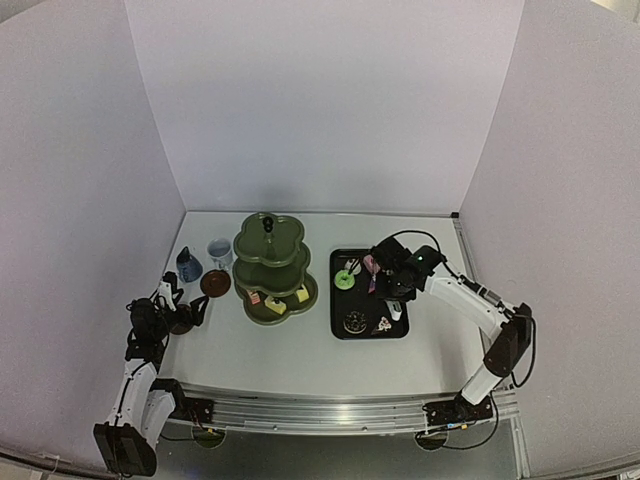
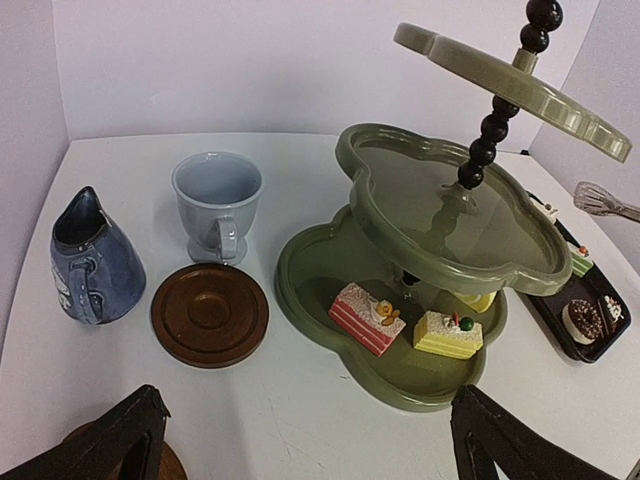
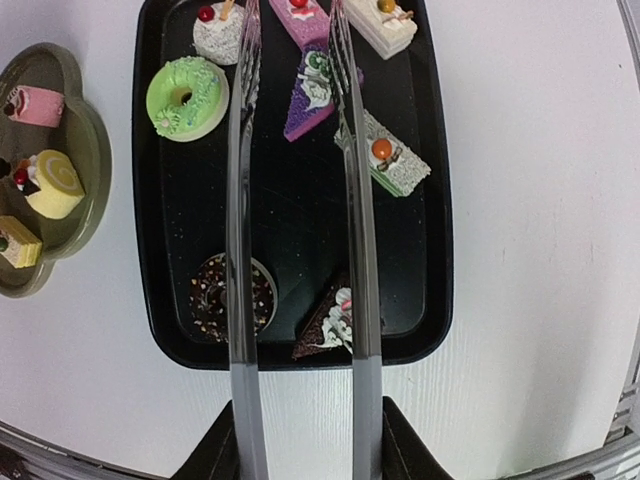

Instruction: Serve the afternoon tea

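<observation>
The olive-green three-tier stand (image 1: 270,265) is mid-table; its lowest tier (image 2: 300,300) carries a pink cake (image 2: 366,317) and a yellow cake (image 2: 448,334). A dark-blue jug (image 2: 92,260), a pale cup (image 2: 217,203) and a brown saucer (image 2: 209,314) sit to its left. My left gripper (image 2: 310,440) is open and empty, low beside a second saucer (image 2: 165,465). My right gripper (image 3: 300,440) is shut on the tongs (image 3: 240,250) over the black tray (image 3: 290,200). The tong arms stand apart, with a purple cake (image 3: 308,95) between their tips. A green ring cake (image 3: 185,97) and a chocolate ring (image 3: 205,295) lie on the tray.
The tray (image 1: 340,320) lies right of the stand with several more small cakes, among them a chocolate wedge (image 3: 325,325) and a green slice (image 3: 395,165). White walls close the table on three sides. A metal rail (image 1: 320,410) runs along the near edge.
</observation>
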You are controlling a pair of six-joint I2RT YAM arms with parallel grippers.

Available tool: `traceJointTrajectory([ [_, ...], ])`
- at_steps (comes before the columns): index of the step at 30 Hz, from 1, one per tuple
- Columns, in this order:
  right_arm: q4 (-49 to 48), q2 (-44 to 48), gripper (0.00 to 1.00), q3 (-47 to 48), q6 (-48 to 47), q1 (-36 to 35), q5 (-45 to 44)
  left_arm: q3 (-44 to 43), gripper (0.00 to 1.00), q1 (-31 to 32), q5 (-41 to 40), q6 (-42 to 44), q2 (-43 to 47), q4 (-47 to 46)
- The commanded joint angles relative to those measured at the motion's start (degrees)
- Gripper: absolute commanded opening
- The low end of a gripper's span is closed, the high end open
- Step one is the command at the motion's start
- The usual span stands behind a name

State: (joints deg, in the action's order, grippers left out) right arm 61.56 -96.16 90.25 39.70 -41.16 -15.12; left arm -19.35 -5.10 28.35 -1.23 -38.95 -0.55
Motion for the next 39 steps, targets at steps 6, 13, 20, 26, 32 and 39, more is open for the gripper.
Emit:
traceJointTrajectory([
  [6,6.6,-2.5,0.37,1.3,9.3,-4.8,-1.2,0.3,1.0,-0.3,1.8,0.6,0.8,-2.4],
  [13,6.5,-2.9,0.38,0.4,10.4,-5.4,0.8,0.2,1.0,-0.3,2.2,0.5,0.2,-2.9],
  [20,6.8,-4.8,0.38,1.1,8.8,-5.5,0.2,0.2,1.0,-0.3,2.4,0.5,0.2,-2.6],
  [26,8.2,-0.1,0.4,0.6,-0.4,-3.1,-2.0,0.1,0.99,-0.3,2.4,0.6,-0.1,-2.5],
  [32,8.3,3.3,0.41,1.0,-11.9,0.6,-0.1,0.1,0.99,-0.3,2.5,0.8,0.0,-2.3],
  [39,7.5,5.3,0.42,-3.5,-26.4,5.6,0.7,0.1,1.0,-0.3,2.5,0.9,0.1,-1.9],
])
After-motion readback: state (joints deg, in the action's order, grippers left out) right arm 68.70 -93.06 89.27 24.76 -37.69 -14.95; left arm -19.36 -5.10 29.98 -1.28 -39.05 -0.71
